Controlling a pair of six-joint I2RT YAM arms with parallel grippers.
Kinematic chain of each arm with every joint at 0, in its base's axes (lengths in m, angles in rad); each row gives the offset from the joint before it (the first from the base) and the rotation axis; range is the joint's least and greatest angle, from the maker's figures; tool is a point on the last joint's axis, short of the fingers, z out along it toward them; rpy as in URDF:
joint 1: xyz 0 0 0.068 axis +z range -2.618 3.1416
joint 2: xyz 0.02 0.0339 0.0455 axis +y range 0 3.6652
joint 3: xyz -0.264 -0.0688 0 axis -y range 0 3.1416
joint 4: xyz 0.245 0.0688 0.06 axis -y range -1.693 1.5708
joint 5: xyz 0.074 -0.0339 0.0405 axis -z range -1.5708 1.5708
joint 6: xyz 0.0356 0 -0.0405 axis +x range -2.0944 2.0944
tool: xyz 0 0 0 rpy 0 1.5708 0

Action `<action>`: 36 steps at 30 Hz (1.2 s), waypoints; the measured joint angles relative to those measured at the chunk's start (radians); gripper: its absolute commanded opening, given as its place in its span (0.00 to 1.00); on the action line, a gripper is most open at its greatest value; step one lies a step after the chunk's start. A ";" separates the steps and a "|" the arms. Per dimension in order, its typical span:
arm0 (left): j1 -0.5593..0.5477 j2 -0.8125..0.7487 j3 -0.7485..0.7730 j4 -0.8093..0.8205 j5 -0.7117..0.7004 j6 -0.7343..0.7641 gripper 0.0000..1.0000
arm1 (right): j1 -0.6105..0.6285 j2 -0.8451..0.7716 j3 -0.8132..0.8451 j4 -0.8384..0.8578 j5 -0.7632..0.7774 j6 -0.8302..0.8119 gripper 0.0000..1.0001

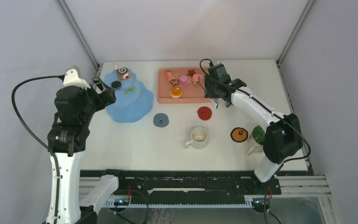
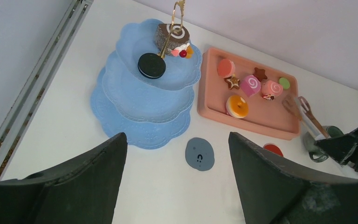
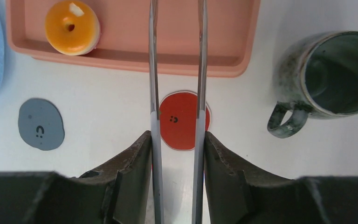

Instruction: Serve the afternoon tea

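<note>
Top view, dessert tower [image 1: 129, 100]: blue, at the left rear of the table; swirl roll [image 1: 122, 72] and dark round biscuit [image 1: 116, 85] on its top tier.
Top view, left gripper [image 1: 106, 91]: just beside the tower's left edge.
Top view, pastries [image 1: 182, 80]: on the pink tray [image 1: 192, 96], right of the tower; right gripper [image 1: 212, 93] at the tray's right end.
Top view, cream mug [image 1: 198, 137]: mid-table, well apart from both grippers; green mug [image 1: 258, 135] beside the right arm's elbow.
Left wrist, left gripper: fingers [image 2: 93, 177] spread wide, nothing between them; tower ahead, not touched.
Right wrist, right gripper: clamped on the thin metal tongs [image 3: 153, 70], whose arms stand apart with nothing between, above the red coaster [image 3: 182, 126] and the tray's front wall; orange pastry [image 3: 72, 21] to the left, untouched; grey-green mug [image 3: 291, 65] to the right.
</note>
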 measured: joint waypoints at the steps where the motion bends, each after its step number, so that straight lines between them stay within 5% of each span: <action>1: 0.000 0.002 0.000 0.002 0.000 -0.002 0.84 | 0.002 0.009 0.000 0.000 0.000 0.000 0.49; 23: 0.000 0.019 -0.003 0.013 0.001 -0.003 0.84 | 0.052 0.250 0.197 -0.008 0.043 0.105 0.50; 36: 0.000 0.028 -0.023 0.024 0.002 -0.003 0.84 | -0.016 0.212 0.098 -0.023 0.103 0.133 0.49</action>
